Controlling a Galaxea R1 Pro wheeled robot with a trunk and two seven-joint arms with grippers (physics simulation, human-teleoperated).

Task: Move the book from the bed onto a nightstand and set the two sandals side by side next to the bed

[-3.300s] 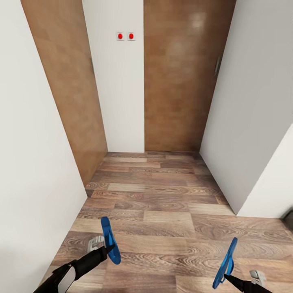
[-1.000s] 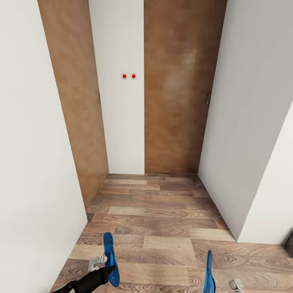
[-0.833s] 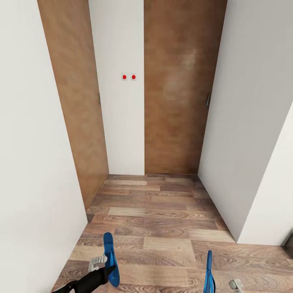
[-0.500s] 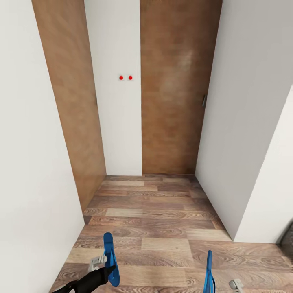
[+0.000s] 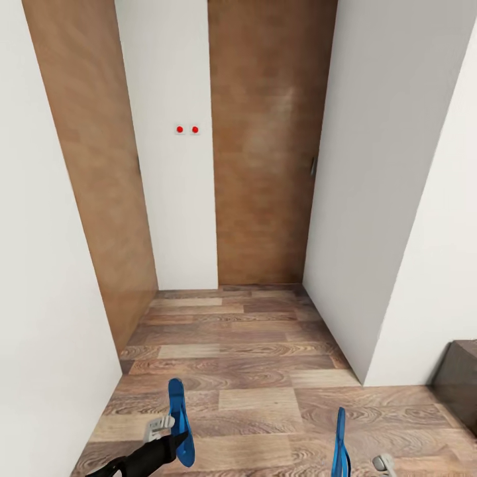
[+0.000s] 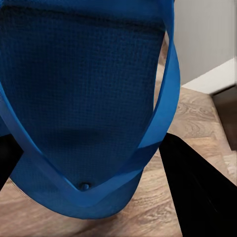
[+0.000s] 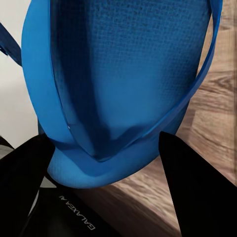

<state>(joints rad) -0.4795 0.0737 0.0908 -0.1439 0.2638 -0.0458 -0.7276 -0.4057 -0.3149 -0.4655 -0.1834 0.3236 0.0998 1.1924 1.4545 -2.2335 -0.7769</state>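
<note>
White walls [image 5: 40, 298] hem both sides; a door [image 5: 262, 152] closes the far end. Each gripper, left [image 5: 173, 438] and right [image 5: 354, 464], clamps a sandal [image 5: 177, 421], the right sandal [image 5: 340, 444] cut off.

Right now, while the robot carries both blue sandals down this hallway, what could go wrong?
The left sandal and right sandal each hang from a gripper by one end, so a bump might shake one loose. The white walls stand close on both sides, so a turn might knock a sandal or arm against them. A dark low thing sits near the right side.
</note>
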